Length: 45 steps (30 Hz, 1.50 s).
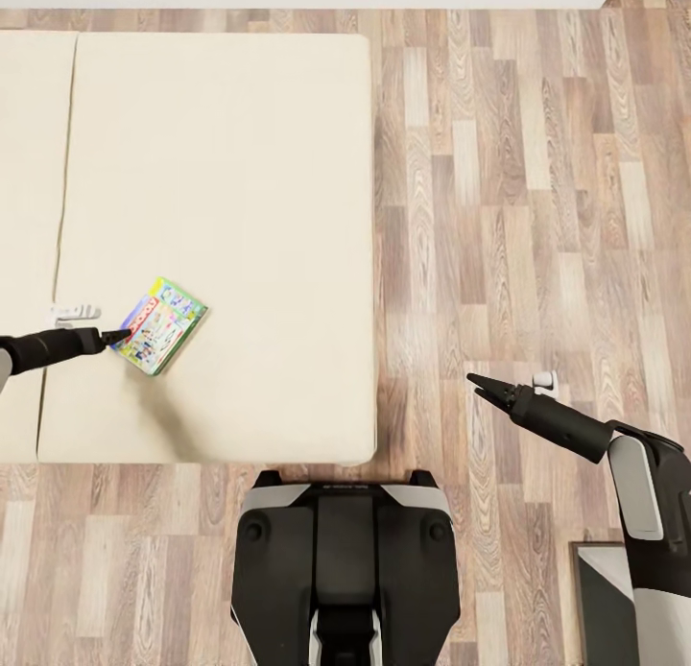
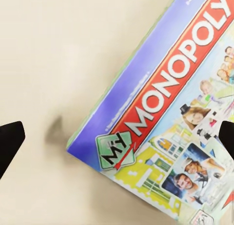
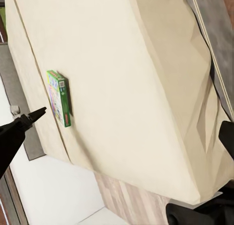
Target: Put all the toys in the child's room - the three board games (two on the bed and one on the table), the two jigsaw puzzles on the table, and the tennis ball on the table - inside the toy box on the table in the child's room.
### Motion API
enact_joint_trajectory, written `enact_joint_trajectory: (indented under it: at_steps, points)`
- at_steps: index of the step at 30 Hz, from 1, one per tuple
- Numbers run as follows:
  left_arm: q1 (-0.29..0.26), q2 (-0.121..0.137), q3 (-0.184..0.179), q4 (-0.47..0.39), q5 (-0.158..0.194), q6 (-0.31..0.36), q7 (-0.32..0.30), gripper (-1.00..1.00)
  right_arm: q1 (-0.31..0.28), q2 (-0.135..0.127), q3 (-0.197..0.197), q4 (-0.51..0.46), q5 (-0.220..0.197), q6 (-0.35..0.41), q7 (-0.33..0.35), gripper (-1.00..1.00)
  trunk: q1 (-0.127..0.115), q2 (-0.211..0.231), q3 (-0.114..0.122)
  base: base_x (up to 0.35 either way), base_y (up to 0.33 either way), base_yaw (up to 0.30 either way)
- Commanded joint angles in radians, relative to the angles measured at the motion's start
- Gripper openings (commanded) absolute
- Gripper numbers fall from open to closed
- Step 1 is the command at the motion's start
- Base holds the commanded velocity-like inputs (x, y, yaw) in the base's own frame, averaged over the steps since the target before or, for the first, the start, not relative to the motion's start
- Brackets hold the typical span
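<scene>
Head view: green printed cardboard Monopoly board game [image 1: 159,324] lies flat on the cream-beige mattress bed [image 1: 240,167], the left gripper [image 1: 121,336] at its edge, the right gripper [image 1: 483,387] open over floor. Left wrist view: jaws spread wide, over the box's edge. Right wrist view: box lies flat on the mattress.

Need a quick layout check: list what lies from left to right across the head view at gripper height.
left gripper → Monopoly board game on the bed → bare wood-plank floor → right gripper
</scene>
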Motion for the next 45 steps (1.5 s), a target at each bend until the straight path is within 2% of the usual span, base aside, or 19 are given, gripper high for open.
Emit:
enact_joint_trajectory:
  at_steps: [1, 9, 13, 21, 27, 45]
  points:
    - [-0.004, 0.000, 0.001, -0.001, 0.007, 0.015, -0.003, 1.00, 0.000, 0.000, -0.001, 0.000, 0.004, 0.004, 0.006, 1.00, 0.001, -0.002, -0.003, 0.001, 0.000, 0.000]
    - [-0.060, 0.000, 0.001, -0.003, 0.010, 0.049, -0.012, 1.00, -0.001, -0.002, -0.002, -0.007, 0.004, 0.004, 0.008, 1.00, 0.001, -0.002, -0.015, 0.000, 0.000, 0.000]
    - [-0.072, 0.000, 0.001, -0.003, 0.010, 0.053, -0.020, 1.00, -0.001, -0.002, -0.003, -0.009, 0.004, 0.004, 0.008, 1.00, 0.001, -0.002, -0.022, 0.000, 0.000, 0.000]
    - [-0.084, 0.004, 0.000, -0.001, 0.007, 0.056, -0.111, 1.00, -0.002, -0.002, -0.003, -0.011, 0.004, 0.004, 0.008, 1.00, 0.001, -0.002, -0.035, 0.000, 0.000, 0.000]
    - [-0.098, 0.006, 0.000, 0.000, 0.006, 0.058, -0.146, 1.00, -0.002, -0.002, -0.003, -0.011, 0.004, 0.004, 0.009, 1.00, 0.001, -0.002, -0.043, 0.000, 0.000, 0.000]
    - [-0.117, 0.008, 0.000, -0.001, 0.005, 0.058, -0.170, 1.00, -0.002, 0.000, -0.003, -0.012, 0.004, 0.004, 0.009, 1.00, 0.001, -0.002, -0.050, 0.000, 0.000, 0.000]
